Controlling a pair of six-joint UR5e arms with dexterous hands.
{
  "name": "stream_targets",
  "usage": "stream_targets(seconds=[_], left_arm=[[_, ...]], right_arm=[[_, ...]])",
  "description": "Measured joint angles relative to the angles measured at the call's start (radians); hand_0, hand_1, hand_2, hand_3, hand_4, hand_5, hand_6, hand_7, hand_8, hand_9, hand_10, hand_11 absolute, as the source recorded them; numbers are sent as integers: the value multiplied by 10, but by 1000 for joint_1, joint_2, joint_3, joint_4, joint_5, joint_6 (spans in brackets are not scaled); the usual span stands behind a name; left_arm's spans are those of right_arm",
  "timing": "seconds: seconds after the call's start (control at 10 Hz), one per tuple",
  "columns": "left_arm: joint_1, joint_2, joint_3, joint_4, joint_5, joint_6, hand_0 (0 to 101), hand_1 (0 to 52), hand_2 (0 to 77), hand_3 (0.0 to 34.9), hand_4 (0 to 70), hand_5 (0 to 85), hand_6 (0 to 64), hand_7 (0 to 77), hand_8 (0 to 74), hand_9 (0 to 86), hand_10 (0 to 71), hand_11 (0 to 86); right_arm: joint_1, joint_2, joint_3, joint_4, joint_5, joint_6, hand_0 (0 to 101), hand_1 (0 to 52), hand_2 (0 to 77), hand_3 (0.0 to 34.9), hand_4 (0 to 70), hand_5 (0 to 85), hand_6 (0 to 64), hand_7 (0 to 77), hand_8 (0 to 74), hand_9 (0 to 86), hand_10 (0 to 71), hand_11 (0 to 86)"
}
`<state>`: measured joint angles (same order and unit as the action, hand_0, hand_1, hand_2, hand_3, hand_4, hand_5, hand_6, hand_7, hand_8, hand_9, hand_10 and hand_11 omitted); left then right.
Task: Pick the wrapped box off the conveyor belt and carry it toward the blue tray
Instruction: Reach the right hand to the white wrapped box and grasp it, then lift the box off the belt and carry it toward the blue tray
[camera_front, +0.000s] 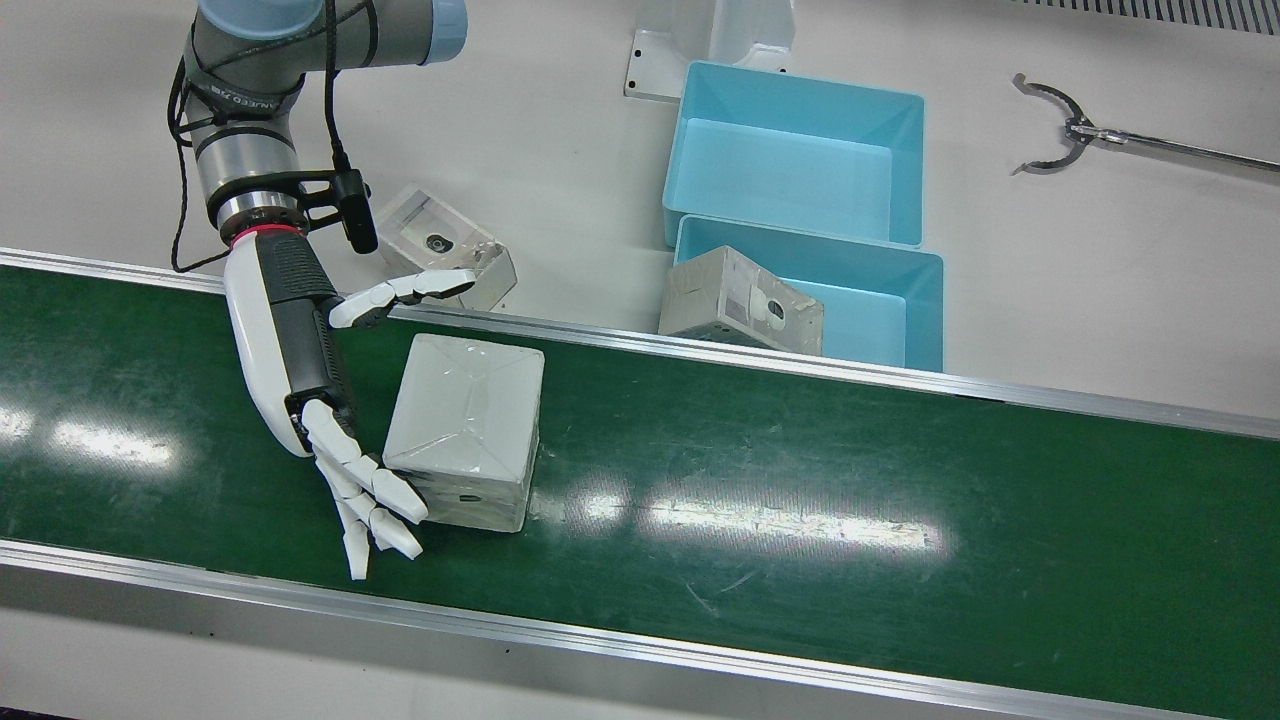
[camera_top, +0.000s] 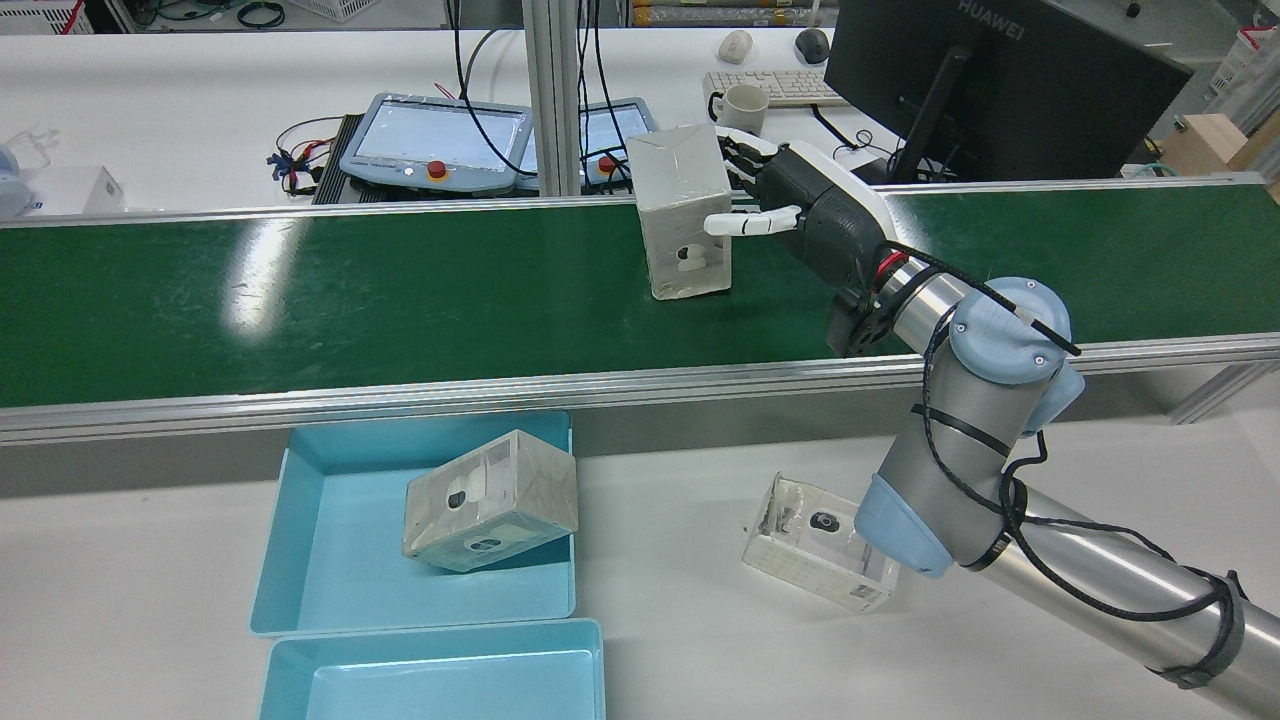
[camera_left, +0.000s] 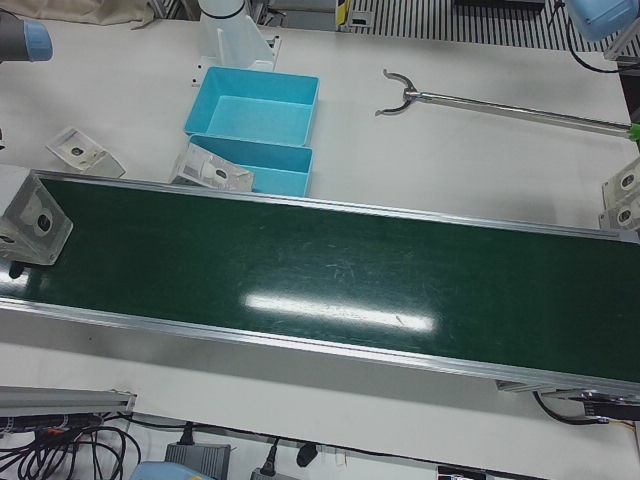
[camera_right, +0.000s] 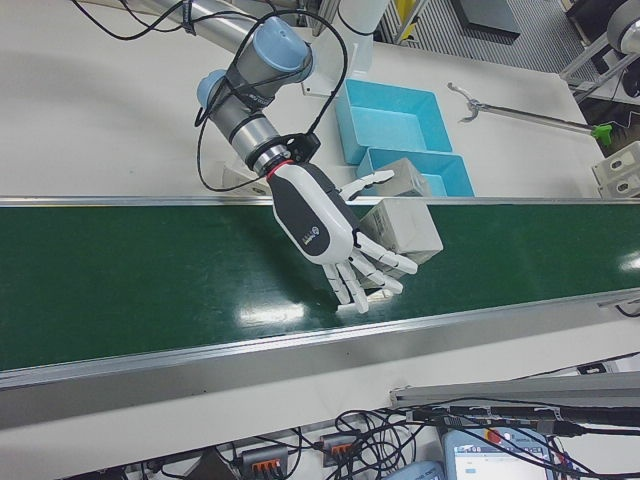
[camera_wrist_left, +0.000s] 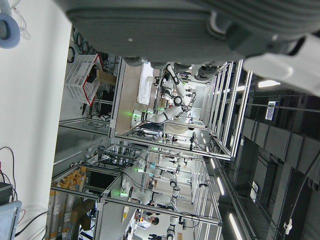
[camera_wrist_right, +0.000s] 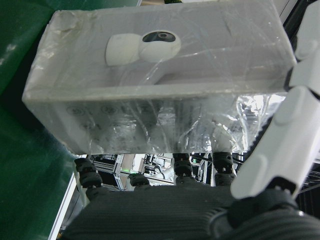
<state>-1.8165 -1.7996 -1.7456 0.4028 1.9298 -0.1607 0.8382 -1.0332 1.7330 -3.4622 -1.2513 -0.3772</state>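
Observation:
The wrapped box (camera_front: 465, 425) stands on the green conveyor belt (camera_front: 800, 480). It also shows in the rear view (camera_top: 683, 210) and in the right hand view (camera_wrist_right: 160, 75), close in front of the palm. My right hand (camera_front: 320, 390) is open beside the box, its thumb stretched past the far side and its fingers (camera_front: 375, 510) spread along the near side. The thumb tip is in front of the box in the rear view (camera_top: 745, 222). Two blue trays (camera_front: 800, 90) sit on the white table beyond the belt. My left hand (camera_wrist_left: 200, 35) shows only as a dark palm edge.
Another wrapped box (camera_front: 740, 300) leans in the nearer blue tray (camera_front: 900, 265). A clear-wrapped box (camera_front: 440, 245) lies on the table near my right arm. A metal grabber tool (camera_front: 1060, 130) lies at the far right. The belt has raised aluminium rails (camera_front: 700, 350).

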Motion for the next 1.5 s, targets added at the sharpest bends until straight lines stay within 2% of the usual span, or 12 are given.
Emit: stream_targets(seconds=[0.1, 0.2, 0.3, 0.4, 0.5, 0.7, 0.8, 0.9, 1.0, 1.1, 1.2, 1.5], left_arm=[[0, 0, 0, 0, 0, 0, 0, 0, 5, 0, 0, 5, 0, 5, 5, 0, 5, 0], [0, 0, 0, 0, 0, 0, 0, 0, 11, 0, 0, 5, 0, 5, 5, 0, 0, 0], [0, 0, 0, 0, 0, 0, 0, 0, 5, 0, 0, 5, 0, 5, 0, 5, 5, 0], [0, 0, 0, 0, 0, 0, 0, 0, 5, 0, 0, 5, 0, 5, 0, 5, 5, 0], [0, 0, 0, 0, 0, 0, 0, 0, 11, 0, 0, 5, 0, 5, 5, 0, 0, 0], [0, 0, 0, 0, 0, 0, 0, 0, 5, 0, 0, 5, 0, 5, 5, 5, 0, 0], [0, 0, 0, 0, 0, 0, 0, 0, 5, 0, 0, 5, 0, 5, 5, 0, 0, 0], [0, 0, 0, 0, 0, 0, 0, 0, 5, 0, 0, 5, 0, 5, 5, 0, 0, 0], [0, 0, 0, 0, 0, 0, 0, 0, 5, 0, 0, 5, 0, 5, 0, 5, 0, 0], [0, 0, 0, 0, 0, 0, 0, 0, 11, 0, 0, 5, 0, 5, 0, 5, 5, 0], [0, 0, 0, 0, 0, 0, 0, 0, 11, 0, 0, 5, 0, 5, 0, 5, 5, 0], [0, 0, 0, 0, 0, 0, 0, 0, 5, 0, 0, 5, 0, 5, 5, 0, 0, 0]], right_arm=[[1, 2, -5, 0, 4, 3, 377, 71, 136, 303, 153, 87, 0, 120, 0, 11, 60, 76], [1, 3, -4, 0, 24, 6, 377, 38, 240, 283, 235, 262, 65, 224, 98, 11, 153, 158], [1, 3, -3, -1, 47, 8, 391, 0, 305, 218, 322, 316, 240, 398, 305, 114, 333, 327], [2, 4, -1, -2, 62, 9, 393, 0, 311, 197, 338, 333, 278, 425, 393, 213, 393, 382], [5, 4, 8, -2, 70, 11, 393, 0, 311, 197, 338, 333, 278, 425, 393, 213, 393, 382], [18, 2, 98, -14, 75, 13, 366, 0, 327, 109, 393, 376, 365, 513, 540, 376, 513, 507], [19, 2, 162, -37, 76, 13, 366, 0, 327, 109, 393, 376, 365, 513, 540, 376, 513, 507], [11, 5, 229, -68, 83, 13, 374, 0, 338, 43, 404, 376, 376, 529, 605, 458, 491, 649], [-18, 7, 289, -92, 105, 12, 374, 0, 338, 43, 404, 376, 376, 529, 605, 458, 491, 649], [-66, 9, 330, -105, 135, 9, 381, 0, 349, 0, 420, 387, 393, 545, 529, 605, 382, 535], [-125, 15, 354, -111, 164, 5, 373, 0, 305, 0, 420, 387, 393, 551, 480, 671, 344, 475], [-305, 51, 376, -116, 234, -37, 402, 0, 284, 0, 420, 387, 393, 551, 404, 545, 278, 387]])
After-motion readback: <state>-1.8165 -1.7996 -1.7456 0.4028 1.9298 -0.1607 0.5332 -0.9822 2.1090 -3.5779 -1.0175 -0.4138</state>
